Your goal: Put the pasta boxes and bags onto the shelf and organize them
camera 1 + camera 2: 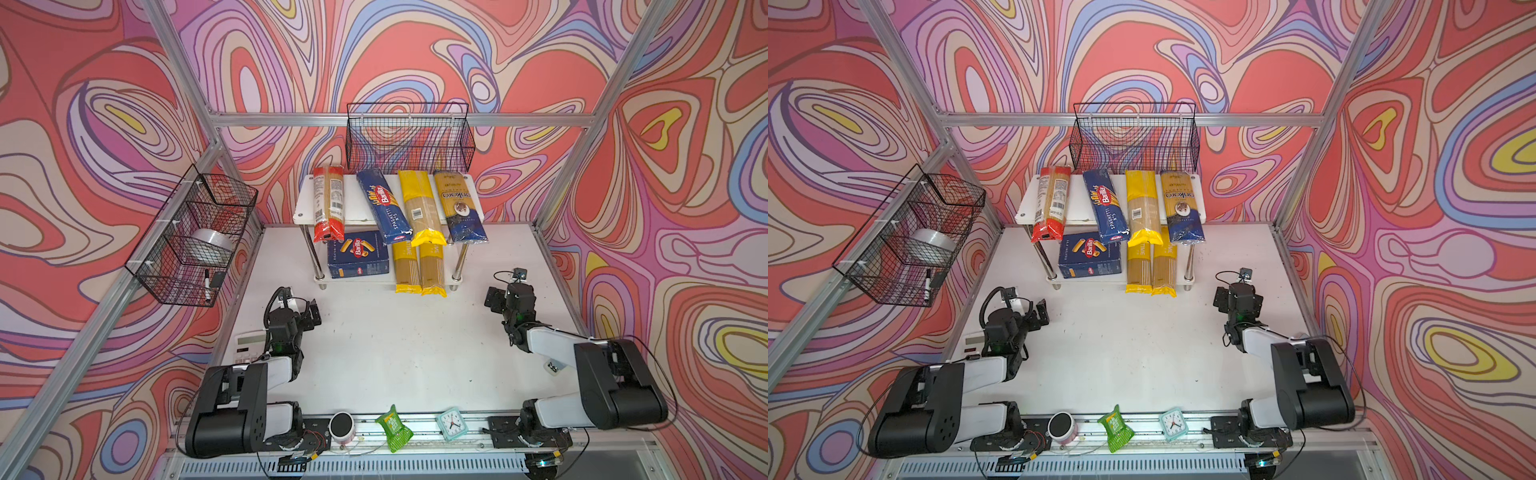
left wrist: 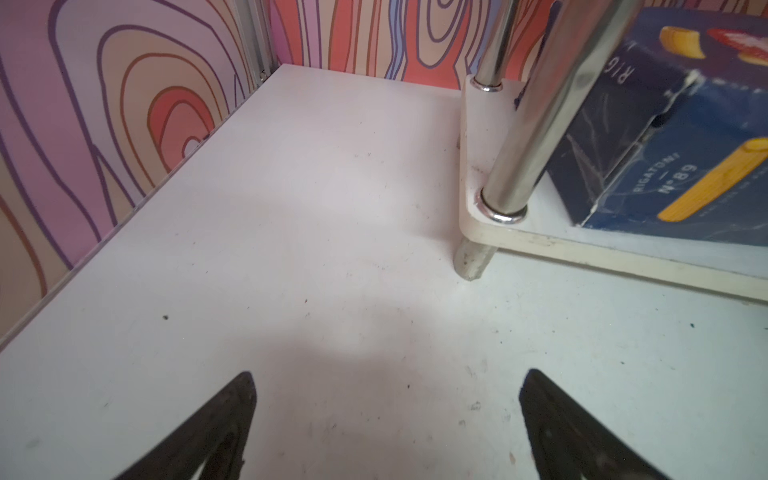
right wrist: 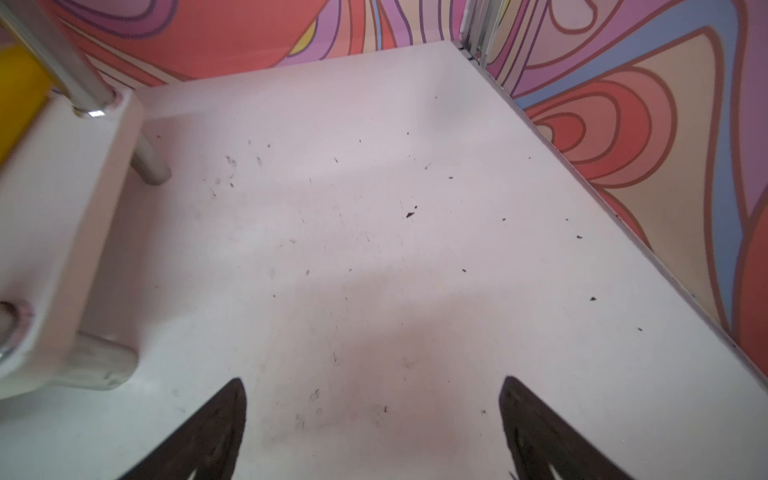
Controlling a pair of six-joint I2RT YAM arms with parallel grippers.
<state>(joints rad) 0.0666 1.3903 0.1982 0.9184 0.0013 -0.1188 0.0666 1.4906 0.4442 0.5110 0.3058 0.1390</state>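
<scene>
On the shelf (image 1: 302,210) top lie a red bag (image 1: 329,203), long box (image 1: 380,205), yellow bag (image 1: 420,208) and gold bag (image 1: 459,205). Below sit the wide box (image 1: 358,254) and two yellow bags (image 1: 405,266). The left jaws and right jaws are open, empty.

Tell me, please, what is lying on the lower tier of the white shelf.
The wide rigatoni box and two yellow spaghetti bags lie there. Their far ends and anything behind are hidden by the upper tier.
</scene>
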